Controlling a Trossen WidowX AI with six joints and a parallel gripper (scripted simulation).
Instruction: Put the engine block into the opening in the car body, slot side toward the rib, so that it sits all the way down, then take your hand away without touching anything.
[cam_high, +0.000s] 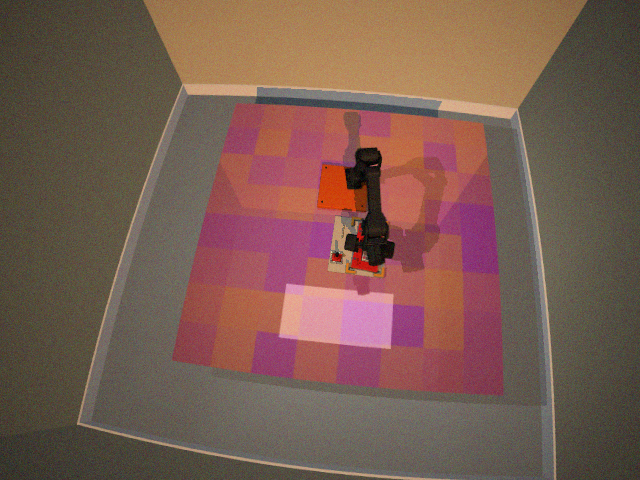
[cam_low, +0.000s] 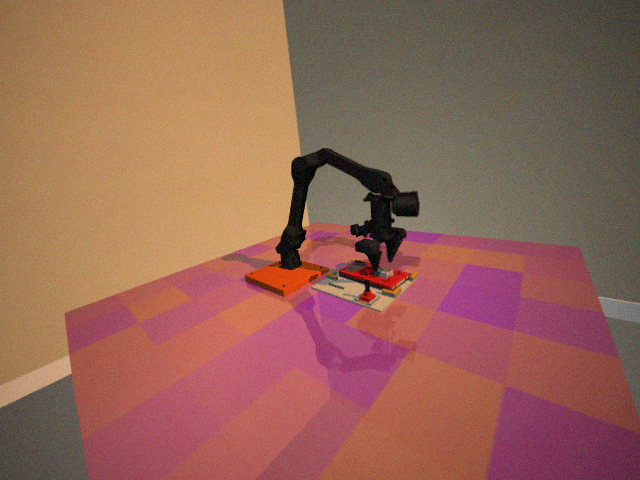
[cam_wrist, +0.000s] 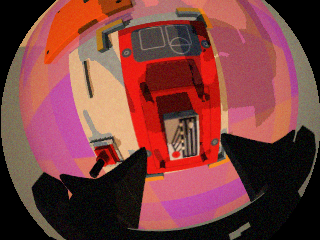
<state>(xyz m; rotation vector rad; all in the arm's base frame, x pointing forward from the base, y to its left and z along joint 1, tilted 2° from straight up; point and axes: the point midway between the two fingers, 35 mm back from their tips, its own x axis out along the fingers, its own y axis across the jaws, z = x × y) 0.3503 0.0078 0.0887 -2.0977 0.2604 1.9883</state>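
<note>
While the engine block is seated in the car body, the tool is held spread apart above it, gripping nothing.
</note>
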